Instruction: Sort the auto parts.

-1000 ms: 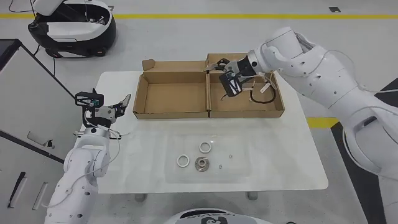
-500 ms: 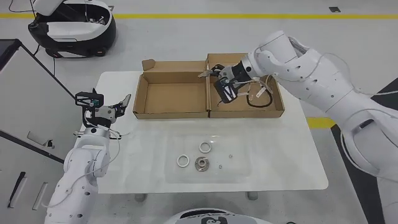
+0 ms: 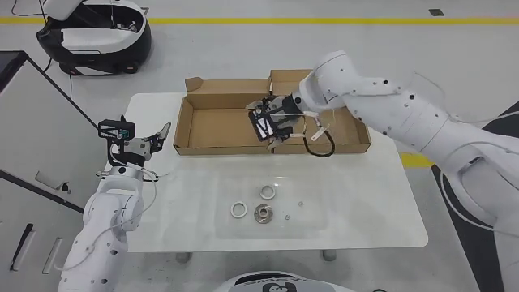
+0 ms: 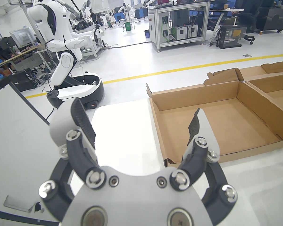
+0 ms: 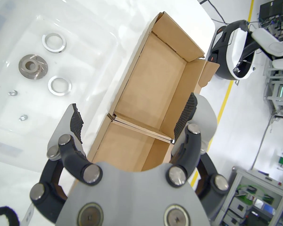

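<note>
Two silver rings, a flanged metal hub and two small nuts lie in a clear tray at the table's front middle. Behind them stand two open cardboard boxes side by side, the left box and the right box, both bare inside. My right gripper hangs open over the wall the boxes share. Its wrist view shows the rings, the hub and the gripper holding nothing. My left gripper is open, above the table's left edge; its own view shows it beside the left box.
Another robot's base stands on the floor beyond the back left corner. A grey panel leans at the left of the table. Bare white tabletop surrounds the tray.
My right gripper has moved left, from over the right box to the wall between the two boxes. The left arm and the parts have not moved.
</note>
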`<state>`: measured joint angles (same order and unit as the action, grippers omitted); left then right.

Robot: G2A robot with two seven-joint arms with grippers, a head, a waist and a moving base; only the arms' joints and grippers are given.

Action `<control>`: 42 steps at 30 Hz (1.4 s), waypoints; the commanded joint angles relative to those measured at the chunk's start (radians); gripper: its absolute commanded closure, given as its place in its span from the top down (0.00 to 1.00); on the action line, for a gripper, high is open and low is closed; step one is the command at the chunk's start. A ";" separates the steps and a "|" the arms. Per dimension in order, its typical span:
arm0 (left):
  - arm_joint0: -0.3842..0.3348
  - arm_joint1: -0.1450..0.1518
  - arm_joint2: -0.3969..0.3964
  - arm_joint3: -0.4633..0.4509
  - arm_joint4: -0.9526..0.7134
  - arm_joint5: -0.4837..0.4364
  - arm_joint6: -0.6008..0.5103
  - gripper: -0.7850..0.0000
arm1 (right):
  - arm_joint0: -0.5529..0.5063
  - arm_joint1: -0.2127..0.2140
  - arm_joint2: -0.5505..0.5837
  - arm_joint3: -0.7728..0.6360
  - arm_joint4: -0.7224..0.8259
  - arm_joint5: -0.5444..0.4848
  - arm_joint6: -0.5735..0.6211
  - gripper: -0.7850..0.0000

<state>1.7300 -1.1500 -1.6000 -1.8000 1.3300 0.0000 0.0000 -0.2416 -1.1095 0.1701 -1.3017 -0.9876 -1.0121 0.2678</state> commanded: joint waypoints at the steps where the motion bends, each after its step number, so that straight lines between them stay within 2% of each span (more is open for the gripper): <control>1: 0.000 0.000 0.000 0.000 0.000 0.000 0.000 1.00 | 0.001 -0.004 0.000 -0.027 0.193 0.026 0.225 1.00; 4: 0.000 0.000 0.000 0.000 0.000 0.000 0.000 1.00 | -0.015 -0.012 0.000 -0.101 0.377 0.138 0.488 1.00; 6: 0.000 0.000 0.000 0.000 0.000 0.000 0.000 1.00 | -0.017 -0.014 0.000 -0.148 0.449 0.195 0.587 1.00; 30: 0.000 0.000 0.000 0.000 0.000 0.000 0.000 1.00 | -0.017 -0.014 0.000 -0.148 0.449 0.195 0.587 1.00; 33: 0.000 0.000 0.000 0.000 0.000 0.000 0.000 1.00 | -0.047 -0.010 0.003 -0.175 0.426 0.232 0.575 1.00; 42: 0.000 0.000 0.000 0.000 0.000 0.000 0.000 1.00 | -0.056 0.011 0.020 -0.318 0.560 0.453 0.872 1.00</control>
<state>1.7300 -1.1500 -1.6000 -1.8000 1.3300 0.0000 0.0000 -0.2971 -1.1008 0.1879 -1.6044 -0.4441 -0.5889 1.1003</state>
